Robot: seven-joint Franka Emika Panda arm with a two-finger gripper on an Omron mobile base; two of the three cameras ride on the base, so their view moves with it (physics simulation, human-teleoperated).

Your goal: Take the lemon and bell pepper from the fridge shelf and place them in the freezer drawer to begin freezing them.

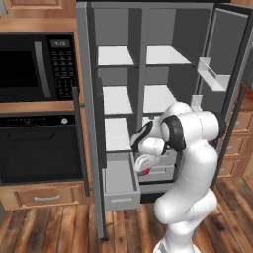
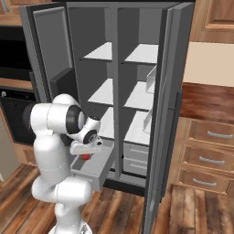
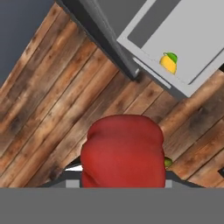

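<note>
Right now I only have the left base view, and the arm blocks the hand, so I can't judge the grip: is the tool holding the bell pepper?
Observer: Yes. In the hand view the red bell pepper sits between the tips of the shut tool.
Operator: Is the lemon in the freezer drawer?
Observer: Yes, the lemon lies on the bottom of the open freezer drawer, close to one wall.
Operator: Am I over the drawer?
Observer: Not squarely, I think. The hand view shows wooden floor behind the bell pepper, with the freezer drawer off to one side.
</note>
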